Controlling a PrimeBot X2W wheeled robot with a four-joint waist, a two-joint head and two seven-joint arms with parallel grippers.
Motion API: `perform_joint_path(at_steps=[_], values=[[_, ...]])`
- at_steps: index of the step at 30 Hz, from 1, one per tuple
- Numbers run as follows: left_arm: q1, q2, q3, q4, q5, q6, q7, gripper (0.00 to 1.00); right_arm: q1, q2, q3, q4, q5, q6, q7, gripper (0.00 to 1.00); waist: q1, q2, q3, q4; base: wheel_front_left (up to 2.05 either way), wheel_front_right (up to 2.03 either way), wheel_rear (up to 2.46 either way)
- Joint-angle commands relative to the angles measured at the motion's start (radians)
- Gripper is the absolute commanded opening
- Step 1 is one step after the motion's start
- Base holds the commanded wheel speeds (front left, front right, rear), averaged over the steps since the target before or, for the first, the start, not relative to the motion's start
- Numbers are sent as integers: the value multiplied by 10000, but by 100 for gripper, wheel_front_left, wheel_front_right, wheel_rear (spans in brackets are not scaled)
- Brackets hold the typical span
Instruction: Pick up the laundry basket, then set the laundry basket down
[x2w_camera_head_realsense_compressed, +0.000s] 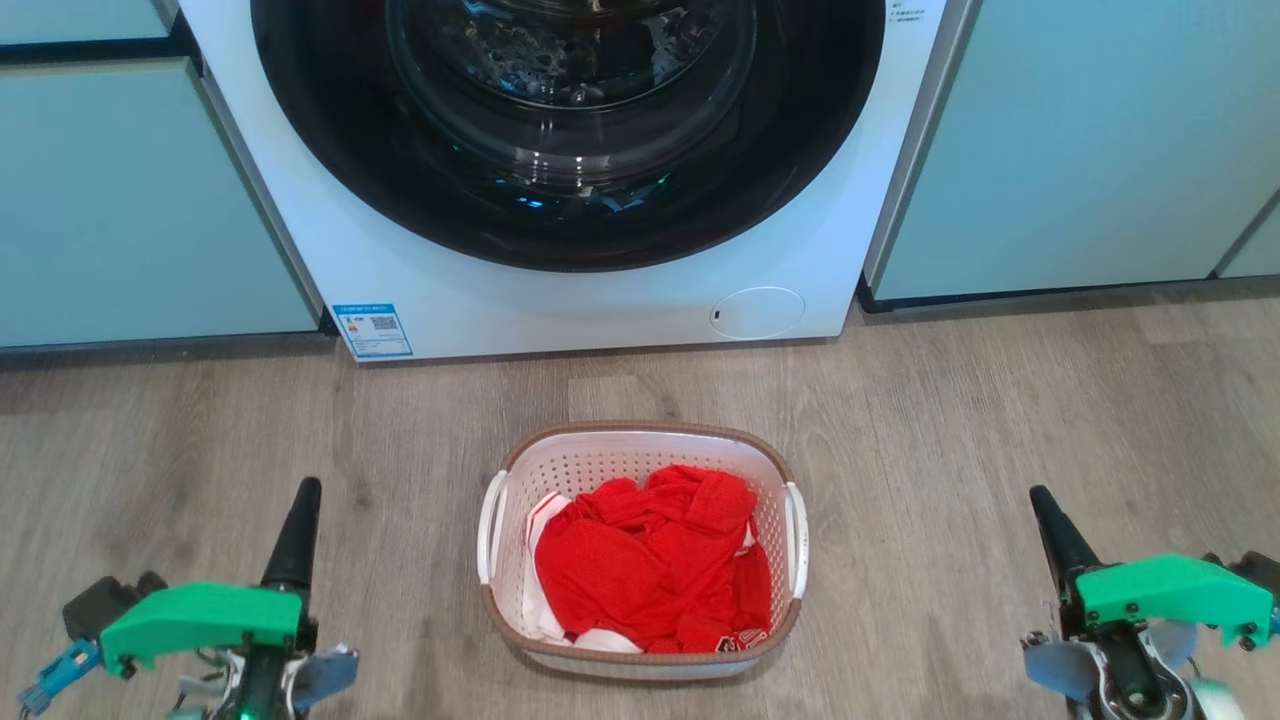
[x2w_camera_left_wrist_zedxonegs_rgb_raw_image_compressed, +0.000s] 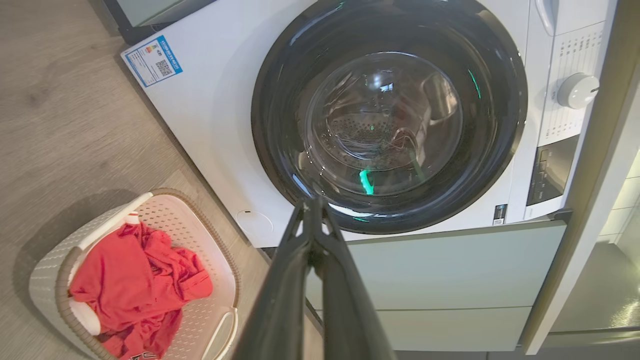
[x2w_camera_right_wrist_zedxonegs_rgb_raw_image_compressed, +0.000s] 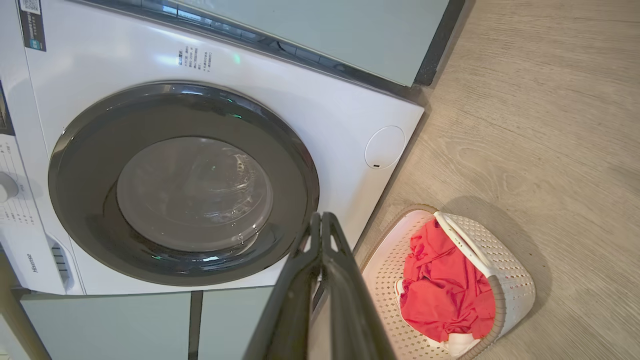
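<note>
Basket (x2w_camera_head_realsense_compressed: 640, 432): down on the wood floor (x2w_camera_head_realsense_compressed: 1000, 400), dead centre, upright, just in front of the washer (x2w_camera_head_realsense_compressed: 480, 290).
Load: red clothes (x2w_camera_head_realsense_compressed: 650, 560) heaped inside, and a bit of white cloth peeks out at the left and near edges.
Handles: both white side handles are free, nothing touching them.
Left gripper (x2w_camera_head_realsense_compressed: 305, 492): near left, fingers pressed tight together, nothing held, tips pointing far toward the washer.
Right gripper (x2w_camera_head_realsense_compressed: 1042, 497): near right, same story, with the jaws closed flat on each other and empty.
Basket vs left gripper: off to its right, well apart, no contact.
Basket vs right gripper: off to its left, well apart, no contact.
Line-up: the basket sits between the two grippers, about midway, and both fingertips are level with its far half.
Left wrist view: the closed fingers aim at the lower edge of the washer door, with the basket low at that view's left.
Right wrist view: the closed fingers aim at the door's lower edge too, with the basket low at that view's right.
Washer: white, with its dark round door shut.
Cabinets (x2w_camera_head_realsense_compressed: 120, 200): pale green fronts on both sides of the washer.
</note>
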Motion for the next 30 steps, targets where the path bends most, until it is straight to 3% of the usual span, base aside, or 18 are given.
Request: perform_joint_path(at_steps=[1,24,30], values=[[-629,116,342,-255,-349,-113,84,0,-567,-145,59,-287,353,47,83,0,0,0,1,-7,0,0,0],[-1075,89,802,-102,-2993,-416,760,0,-840,-141,-354,-229,2837,58,763,0,0,0,14,-98,0,0,0],[-1076,78,818,-102,-2980,-416,773,0,-842,-128,-373,-228,2821,58,778,0,0,0,14,-98,0,0,0]])
